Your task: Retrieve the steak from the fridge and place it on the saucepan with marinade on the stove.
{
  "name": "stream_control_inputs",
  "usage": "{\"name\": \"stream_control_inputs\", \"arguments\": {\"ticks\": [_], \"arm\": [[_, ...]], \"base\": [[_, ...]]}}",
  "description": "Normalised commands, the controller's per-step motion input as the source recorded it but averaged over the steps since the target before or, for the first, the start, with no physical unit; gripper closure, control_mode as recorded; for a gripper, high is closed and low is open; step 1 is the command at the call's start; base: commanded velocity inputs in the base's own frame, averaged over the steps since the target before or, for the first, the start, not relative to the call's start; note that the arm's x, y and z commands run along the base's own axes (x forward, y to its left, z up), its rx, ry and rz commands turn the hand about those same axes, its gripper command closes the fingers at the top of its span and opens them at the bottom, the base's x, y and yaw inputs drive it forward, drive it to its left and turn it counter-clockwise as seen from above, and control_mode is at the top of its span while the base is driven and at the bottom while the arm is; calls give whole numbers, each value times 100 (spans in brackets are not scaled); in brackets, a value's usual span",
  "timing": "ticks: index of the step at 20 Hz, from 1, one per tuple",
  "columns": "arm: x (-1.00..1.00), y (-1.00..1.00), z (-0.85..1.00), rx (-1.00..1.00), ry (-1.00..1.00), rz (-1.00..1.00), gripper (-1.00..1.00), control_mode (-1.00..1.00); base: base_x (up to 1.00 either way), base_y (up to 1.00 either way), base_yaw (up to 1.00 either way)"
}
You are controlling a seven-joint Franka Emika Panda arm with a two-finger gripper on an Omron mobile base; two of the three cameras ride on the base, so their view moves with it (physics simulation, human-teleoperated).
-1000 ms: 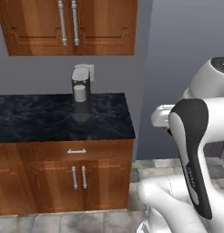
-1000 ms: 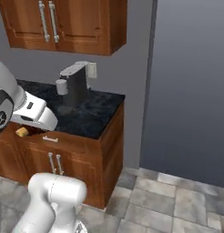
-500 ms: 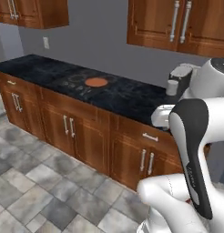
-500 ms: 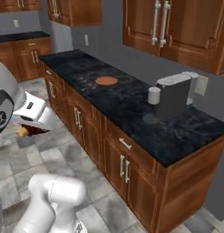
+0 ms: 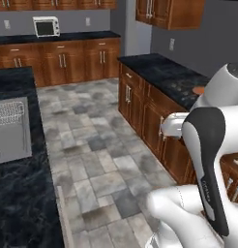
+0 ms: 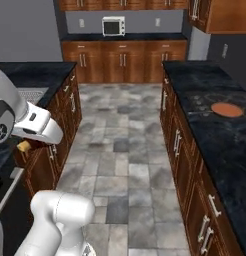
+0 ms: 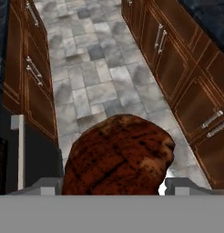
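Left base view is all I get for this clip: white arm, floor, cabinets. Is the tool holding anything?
Observer: Yes. The hand view shows the tool closed on a dark brown steak, which sits between its two tips.
Operator: My view cuts off something orange at the right. What is it?
Observer: The right base view shows it whole: a round orange-brown saucepan resting on the black countertop.
Operator: What is below the steak?
Observer: In the hand view, grey floor tiles running between brown wooden cabinets, not the pan.
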Motion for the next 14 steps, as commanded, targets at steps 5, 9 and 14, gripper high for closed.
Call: {"name": "stream_control_inputs", "arguments": {"ticks": [5,9,14], "arm": [[0,0,0,0,0,0,100,100],[0,0,0,0,0,0,100,100],[0,0,0,0,0,0,100,100]], "base": [[100,-30,8],[100,-39,-8],[100,-11,-25]]}}
